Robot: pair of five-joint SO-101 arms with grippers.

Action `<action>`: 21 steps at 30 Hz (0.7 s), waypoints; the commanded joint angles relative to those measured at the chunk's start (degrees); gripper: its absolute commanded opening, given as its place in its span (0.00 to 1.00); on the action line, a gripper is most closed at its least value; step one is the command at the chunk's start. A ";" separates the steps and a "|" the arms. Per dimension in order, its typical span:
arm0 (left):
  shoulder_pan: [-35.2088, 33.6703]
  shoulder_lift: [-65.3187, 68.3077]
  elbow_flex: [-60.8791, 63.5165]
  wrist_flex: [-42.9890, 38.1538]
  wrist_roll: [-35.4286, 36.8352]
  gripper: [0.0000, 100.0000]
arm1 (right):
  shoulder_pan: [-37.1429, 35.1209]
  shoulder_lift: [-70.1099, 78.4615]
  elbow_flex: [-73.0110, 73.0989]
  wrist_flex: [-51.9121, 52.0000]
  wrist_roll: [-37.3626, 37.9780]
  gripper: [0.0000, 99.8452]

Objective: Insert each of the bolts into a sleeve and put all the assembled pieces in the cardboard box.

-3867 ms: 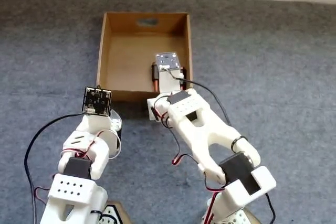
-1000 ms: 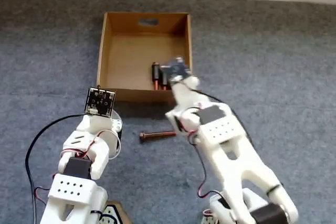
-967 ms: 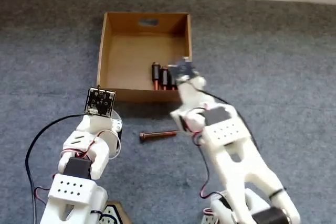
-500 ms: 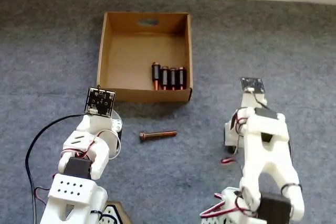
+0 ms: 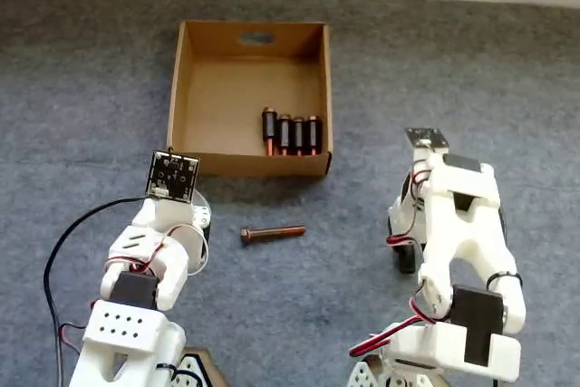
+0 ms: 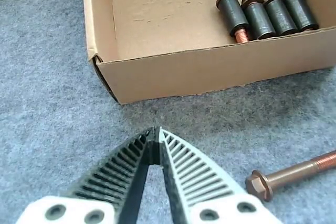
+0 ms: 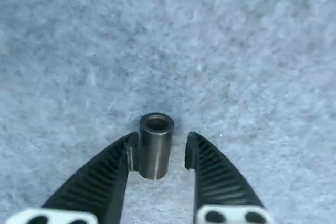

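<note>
Four assembled pieces (image 5: 290, 133) lie in a row against the right wall of the cardboard box (image 5: 186, 88); the left wrist view has them (image 6: 265, 17) behind the box's front wall (image 6: 210, 66). A loose copper bolt (image 5: 272, 234) lies on the carpet in front of the box. My left gripper (image 6: 156, 132) is shut and empty, a little short of the box, with the bolt (image 6: 294, 171) off to its side. My right gripper (image 7: 160, 140) is open low over the carpet, with a dark sleeve (image 7: 155, 145) between its fingers. One finger is close against the sleeve; a gap separates the other.
Grey carpet covers the whole table. The left arm (image 5: 154, 251) stands at the lower left and the right arm (image 5: 458, 215) folds down to the right of the box. Bare carpet lies between the two arms, around the bolt.
The right arm pulled out of the box, leaving four pieces in a row there. It swung right and is now low over the carpet. The left arm stayed put, and the loose bolt has appeared on the carpet.
</note>
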 commanded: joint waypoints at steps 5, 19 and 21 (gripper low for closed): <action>-0.66 -0.75 -0.31 -1.32 -0.53 0.01 | 2.33 0.13 -1.89 0.04 5.36 0.14; -0.40 -0.75 -0.75 -1.41 -0.53 0.01 | 5.58 0.13 4.79 -8.40 15.74 0.14; -0.40 -0.75 -0.75 -1.41 -0.53 0.01 | 5.58 0.04 5.76 -9.98 15.65 0.14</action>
